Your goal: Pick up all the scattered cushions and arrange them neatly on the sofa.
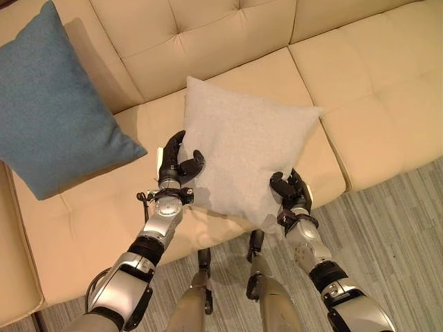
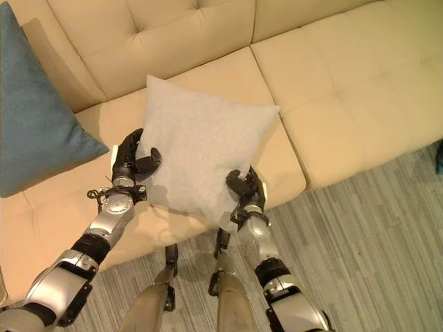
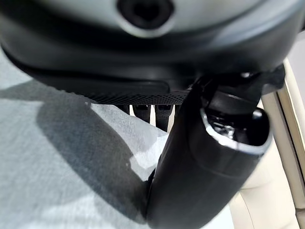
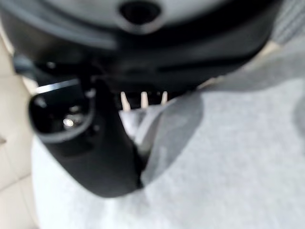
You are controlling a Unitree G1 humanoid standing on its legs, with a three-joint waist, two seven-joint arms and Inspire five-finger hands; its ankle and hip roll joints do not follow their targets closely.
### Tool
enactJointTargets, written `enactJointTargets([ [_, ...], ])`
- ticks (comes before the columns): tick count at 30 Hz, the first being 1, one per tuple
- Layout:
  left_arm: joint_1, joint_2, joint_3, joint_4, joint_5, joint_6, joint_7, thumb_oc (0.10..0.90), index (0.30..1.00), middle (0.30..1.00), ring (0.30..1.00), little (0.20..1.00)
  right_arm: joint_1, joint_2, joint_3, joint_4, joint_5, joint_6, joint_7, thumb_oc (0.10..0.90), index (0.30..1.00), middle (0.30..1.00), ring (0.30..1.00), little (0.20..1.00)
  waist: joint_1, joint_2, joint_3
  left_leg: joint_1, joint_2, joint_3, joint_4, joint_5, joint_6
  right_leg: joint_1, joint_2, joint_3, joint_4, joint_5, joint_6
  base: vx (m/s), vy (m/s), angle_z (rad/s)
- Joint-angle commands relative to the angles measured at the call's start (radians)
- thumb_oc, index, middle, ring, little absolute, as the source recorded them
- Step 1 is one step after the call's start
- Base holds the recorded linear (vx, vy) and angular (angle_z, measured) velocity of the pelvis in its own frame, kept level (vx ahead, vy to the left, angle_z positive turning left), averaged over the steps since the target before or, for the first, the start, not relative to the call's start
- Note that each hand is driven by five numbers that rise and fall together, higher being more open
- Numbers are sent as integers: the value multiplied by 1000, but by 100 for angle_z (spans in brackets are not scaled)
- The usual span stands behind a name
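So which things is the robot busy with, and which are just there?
Busy with:
- grey cushion, pinched at its edges by the left hand and the right hand
- blue cushion, leaning at the sofa's left end
- sofa, where the cushions go

Just there:
- striped floor in front of the sofa

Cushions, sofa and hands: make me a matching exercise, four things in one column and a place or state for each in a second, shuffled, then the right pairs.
Things:
1. grey cushion
2. blue cushion
3. left hand
4. floor

Places or states:
A. leaning against the backrest at the left end of the sofa
B. striped grey, in front of the sofa
C. held over the seat between both hands, the right hand on its right edge
D. pinching the grey cushion's left edge

Pairs: 1-C, 2-A, 3-D, 4-B
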Motion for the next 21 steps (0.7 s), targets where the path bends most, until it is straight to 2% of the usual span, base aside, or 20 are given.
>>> enactJointTargets([
  [1,4,-33,-91,-37,-11,-46,-73,400,300,300,300,300,-38,96,52,-149,-28,-54,88,400,300,300,300,300,17,-38,-33,-48,-20,37,37,-21,-3,81,-59,18,71,-164,130,0,0,0],
  [6,78,-43,-65,-125,-34,-52,-88,400,300,300,300,300,38,83,41,-218,-70,-43,98,400,300,300,300,300,13,-44,-47,-2,-20,41,37,-39,7,119,-62,25,72,-171,132,18,2,0],
  [12,264,-52,-21,-319,-70,-59,-136,400,300,300,300,300,199,53,12,-326,-161,-16,131,400,300,300,300,300,6,-51,-98,107,-26,54,24,-68,29,213,-53,32,68,-190,136,90,16,-2],
  [17,507,-19,11,-520,-79,-37,-222,400,300,300,300,300,390,11,-49,-482,-271,11,181,400,300,300,300,300,-9,-32,-181,246,-33,77,-6,-95,47,317,-35,60,69,-217,145,101,61,-21],
  [21,591,-14,11,-579,-89,-24,-255,400,300,300,300,300,469,-5,-76,-557,-345,22,190,400,300,300,300,300,-12,-22,-210,317,-38,101,-16,-113,61,357,-32,79,86,-229,155,53,67,-27],
])
